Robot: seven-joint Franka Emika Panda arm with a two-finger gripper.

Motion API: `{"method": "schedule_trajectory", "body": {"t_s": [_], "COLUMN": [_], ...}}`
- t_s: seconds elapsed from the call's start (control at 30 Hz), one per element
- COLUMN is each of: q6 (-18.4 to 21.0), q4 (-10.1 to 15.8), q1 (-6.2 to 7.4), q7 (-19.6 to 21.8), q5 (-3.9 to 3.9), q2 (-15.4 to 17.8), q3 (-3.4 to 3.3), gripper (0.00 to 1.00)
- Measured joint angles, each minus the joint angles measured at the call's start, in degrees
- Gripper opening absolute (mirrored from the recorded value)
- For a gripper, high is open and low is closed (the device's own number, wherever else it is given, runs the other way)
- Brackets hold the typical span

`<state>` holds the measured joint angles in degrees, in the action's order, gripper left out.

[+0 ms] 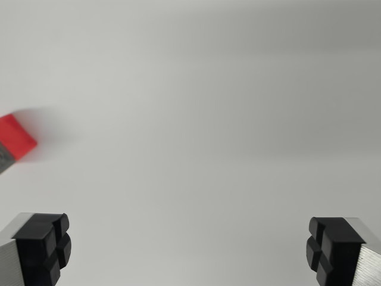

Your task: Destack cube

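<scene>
While the gripper [190, 250] hangs over the plain pale grey tabletop [208, 107] with its 2 black rubber-padded fingers [44, 247] spread wide and nothing between them, the task's thing sits far off line. A blurred red cube [15, 138] shows at about 9 o'clock, cut by the wrist view's left edge, with a sliver of something grey [5, 161] just under it; whether that is a second cube of the stack cannot be told. The main risk, as I judge it, is descending from here: the jaws would close on bare table. A hasty sideways sweep toward 9 o'clock could also clip the red cube with the left pad and topple the stack before any grasp.
</scene>
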<state>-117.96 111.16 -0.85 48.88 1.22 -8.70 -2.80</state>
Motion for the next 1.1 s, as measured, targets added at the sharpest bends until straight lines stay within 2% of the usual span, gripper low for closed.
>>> {"method": "schedule_trajectory", "body": {"t_s": [0.6,1.1], "q6": [0.0,-1.3], "q4": [0.0,1.4], "q1": [0.08,0.93], "q7": [0.0,-0.5], "q5": [0.0,-0.01], "q2": [0.0,0.0], "q3": [0.03,0.62], "gripper": [1.0,1.0]}}
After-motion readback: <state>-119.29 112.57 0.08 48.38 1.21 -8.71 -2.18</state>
